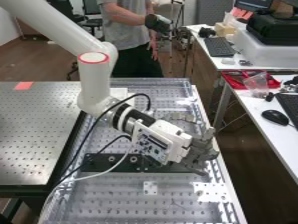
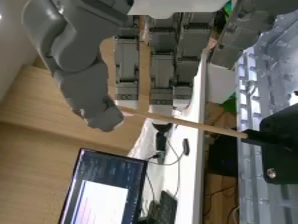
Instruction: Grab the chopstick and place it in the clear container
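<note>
From where I'm standing, the hand (image 1: 199, 147) is over the right-of-centre part of the perforated bench (image 1: 123, 202), its fingers (image 2: 161, 75) fairly straight and the thumb (image 2: 83, 87) standing off to one side, so it looks unclenched; whether it touches the chopstick (image 2: 193, 123) I can't tell. The chopstick runs in a straight, slanting line in the wrist view, one end beside the tip of the thumb, its long axis passing across the fingertips, the other end meeting a dark block (image 2: 279, 147). In the high view, a long dark bar (image 1: 110, 161) lies across the middle of the bench, part of it under the hand. A darker metal table (image 1: 40, 130) fills the left side, with a red patch (image 1: 24, 85) on it. Over at the upper right are a keyboard (image 1: 218, 46) and a red tray (image 1: 234, 78), with a mouse (image 1: 275, 117) at the right edge. The monitor (image 2: 103, 187) is cut off by the wrist view's border, and the chopstick's end by the thumb is hard to make out.
</note>
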Available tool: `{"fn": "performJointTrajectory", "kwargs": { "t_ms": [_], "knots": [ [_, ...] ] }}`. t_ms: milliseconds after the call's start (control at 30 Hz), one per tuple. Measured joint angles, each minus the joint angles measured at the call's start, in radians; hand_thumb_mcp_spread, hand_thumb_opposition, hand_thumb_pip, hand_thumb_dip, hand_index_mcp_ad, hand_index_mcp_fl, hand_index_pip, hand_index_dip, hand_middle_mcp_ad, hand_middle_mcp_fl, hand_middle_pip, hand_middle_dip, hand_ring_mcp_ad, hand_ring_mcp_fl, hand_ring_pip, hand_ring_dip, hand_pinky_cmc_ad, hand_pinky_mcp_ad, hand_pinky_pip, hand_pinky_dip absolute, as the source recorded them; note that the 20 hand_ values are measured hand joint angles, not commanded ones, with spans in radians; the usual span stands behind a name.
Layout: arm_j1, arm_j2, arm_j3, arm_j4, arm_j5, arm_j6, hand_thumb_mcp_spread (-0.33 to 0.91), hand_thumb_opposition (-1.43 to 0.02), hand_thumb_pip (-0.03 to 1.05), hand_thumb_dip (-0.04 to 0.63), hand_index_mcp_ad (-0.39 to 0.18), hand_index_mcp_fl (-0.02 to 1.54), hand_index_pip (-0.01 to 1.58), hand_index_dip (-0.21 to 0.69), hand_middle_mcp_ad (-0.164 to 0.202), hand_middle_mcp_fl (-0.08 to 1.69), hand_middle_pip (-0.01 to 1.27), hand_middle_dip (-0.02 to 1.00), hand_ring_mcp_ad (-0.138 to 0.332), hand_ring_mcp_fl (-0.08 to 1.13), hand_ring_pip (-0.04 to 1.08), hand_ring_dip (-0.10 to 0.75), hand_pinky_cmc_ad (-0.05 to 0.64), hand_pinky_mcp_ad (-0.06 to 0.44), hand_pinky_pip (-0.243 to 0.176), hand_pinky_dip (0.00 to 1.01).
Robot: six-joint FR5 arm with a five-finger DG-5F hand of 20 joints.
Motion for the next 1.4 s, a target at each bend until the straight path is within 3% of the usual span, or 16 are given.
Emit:
{"fn": "performJointTrajectory", "kwargs": {
  "t_ms": [1067,1400],
  "knots": [
    [-0.014,-0.001,0.014,-0.008,-0.01,-0.042,0.58,-0.8,0.66,0.278,-0.073,0.07,1.53,0.049,0.063,0.42,1.02,0.73,0.009,0.52,0.2,0.527,0.33,0.183,-0.005,0.18],
    [-0.016,-0.002,0.016,-0.011,-0.016,-0.046,0.58,-0.81,0.66,0.278,-0.073,0.12,1.53,0.047,0.063,0.46,0.94,0.73,0.009,0.52,0.16,0.531,0.34,0.183,0.0,0.18]
  ]
}}
